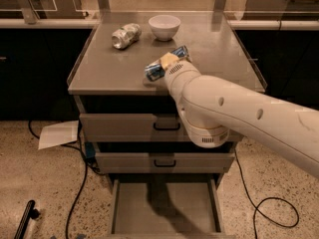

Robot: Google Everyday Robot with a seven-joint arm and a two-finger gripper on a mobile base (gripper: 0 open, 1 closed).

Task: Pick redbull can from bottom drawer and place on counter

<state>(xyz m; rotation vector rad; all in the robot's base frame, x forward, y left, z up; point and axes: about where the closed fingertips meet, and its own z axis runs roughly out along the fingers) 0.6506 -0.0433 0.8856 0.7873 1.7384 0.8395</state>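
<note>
Grey metal counter (224, 59) carried 3 items, operator: 1 redbull can (153, 72), 1 dented silver can (125, 35) on its side at the back left, and 1 white bowl (164, 26) just right of it. Your gripper (168, 62) sat low over the counter's front-centre, at the end of the white arm (234, 108) that reached in from the right. It was opening at the redbull can, w/ 1 tan finger (169, 59) across the can's middle. The can was tilted, blue end toward the front edge. Whether it touched the counter, can't tell.

Cabinet had 3 drawers. The 2 upper drawers (124, 126) were pushed in, each w/ 1 black handle (164, 163). The bottom drawer (164, 208) was pulled out, its flat grey floor showing.

Room: speckled stone-look floor (45, 183), 1 white sheet of paper (59, 134) left of the cabinet, and black cables (271, 218) on both sides. Dark cupboards (35, 73) stood behind. Print on the redbull can couldn't be read.
</note>
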